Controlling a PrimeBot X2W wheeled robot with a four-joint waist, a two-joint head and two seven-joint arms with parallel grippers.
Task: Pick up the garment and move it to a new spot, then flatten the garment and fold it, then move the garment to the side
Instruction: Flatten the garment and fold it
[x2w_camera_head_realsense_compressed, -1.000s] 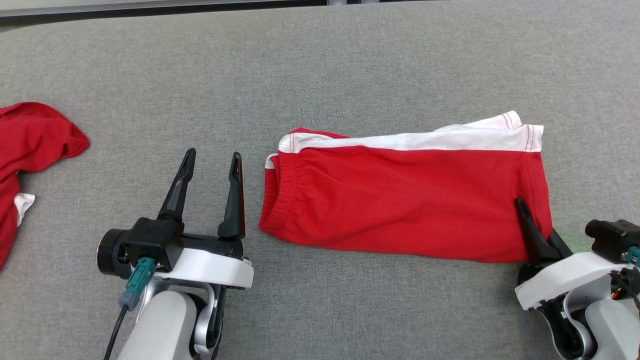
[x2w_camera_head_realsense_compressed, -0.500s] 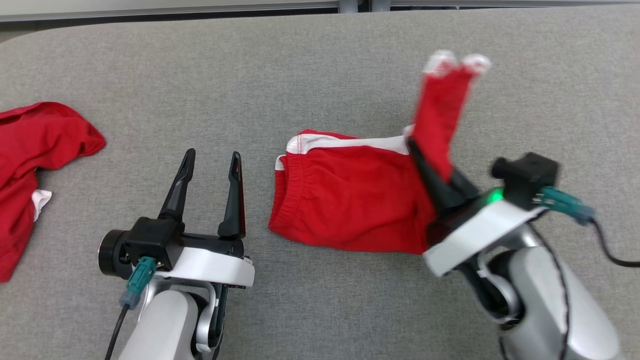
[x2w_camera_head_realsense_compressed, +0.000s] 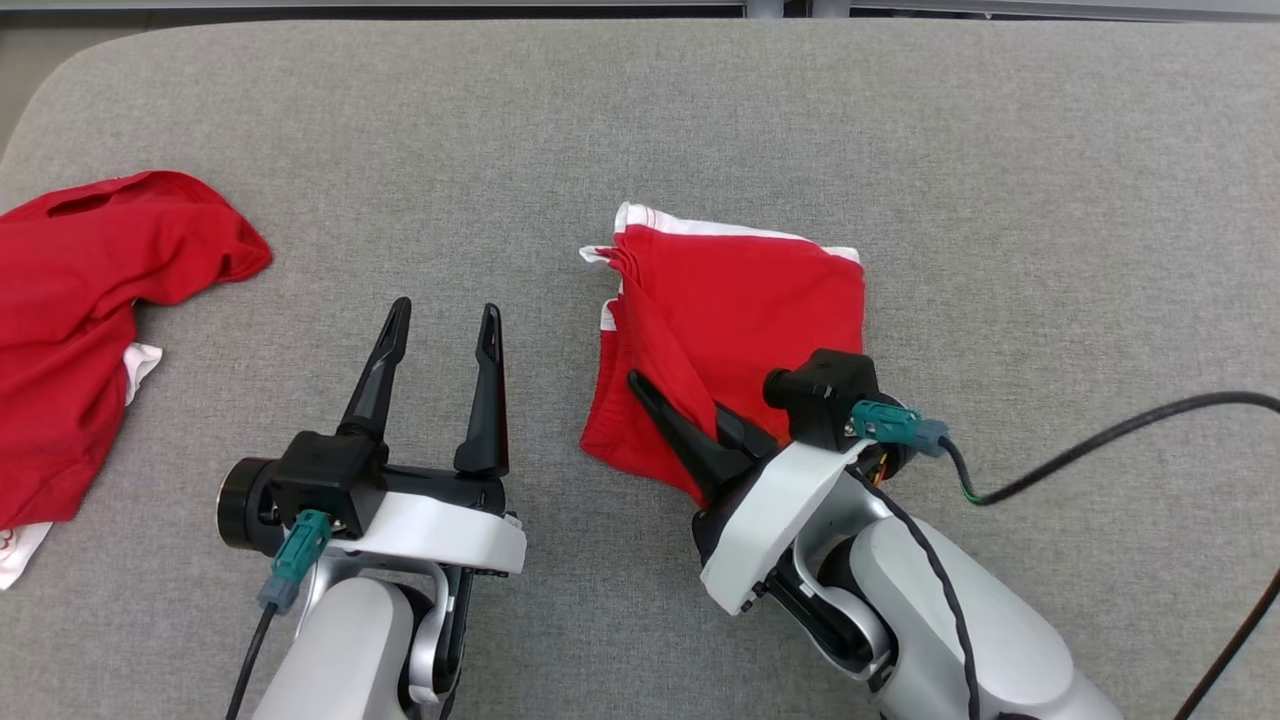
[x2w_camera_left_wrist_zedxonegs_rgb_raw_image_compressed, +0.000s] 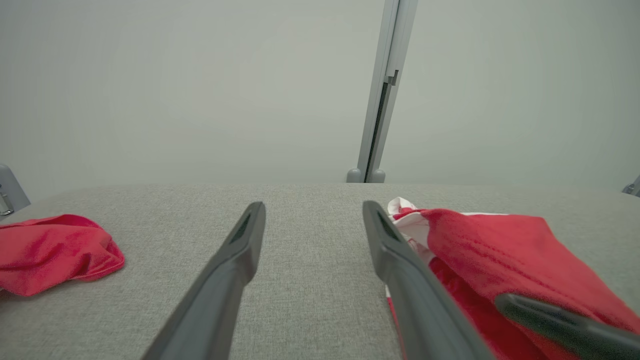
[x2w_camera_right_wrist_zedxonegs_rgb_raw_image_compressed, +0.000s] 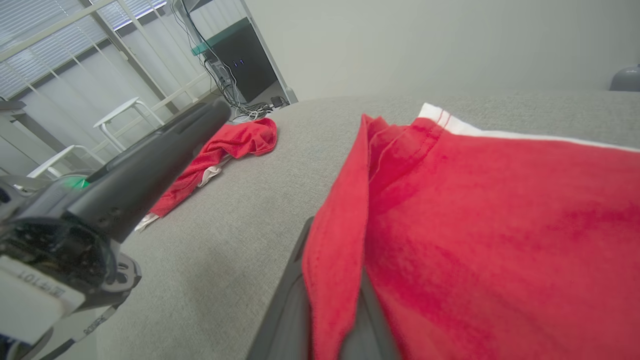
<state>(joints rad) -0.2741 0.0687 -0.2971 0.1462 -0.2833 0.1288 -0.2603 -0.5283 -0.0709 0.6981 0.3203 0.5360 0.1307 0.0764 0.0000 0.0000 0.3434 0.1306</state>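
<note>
And the right gripper (x2w_camera_head_realsense_compressed: 676, 393) is clamped tight on a fold of the red cotton shorts with white trim (x2w_camera_head_realsense_compressed: 745, 300), the cloth edge pinched between its dark fingers (x2w_camera_right_wrist_zedxonegs_rgb_raw_image_compressed: 285, 320). The shorts lie doubled over mid-way across the grey fabric-covered table (x2w_camera_head_realsense_compressed: 1000, 180), white band along the far edge. How many layers sit in that pinch is hard to say. The left gripper (x2w_camera_head_realsense_compressed: 446, 307) hovers just beside the shorts, jaws spread wide, holding nothing. Far left, a crumpled red garment (x2w_camera_head_realsense_compressed: 100, 300) lies well apart.
</note>
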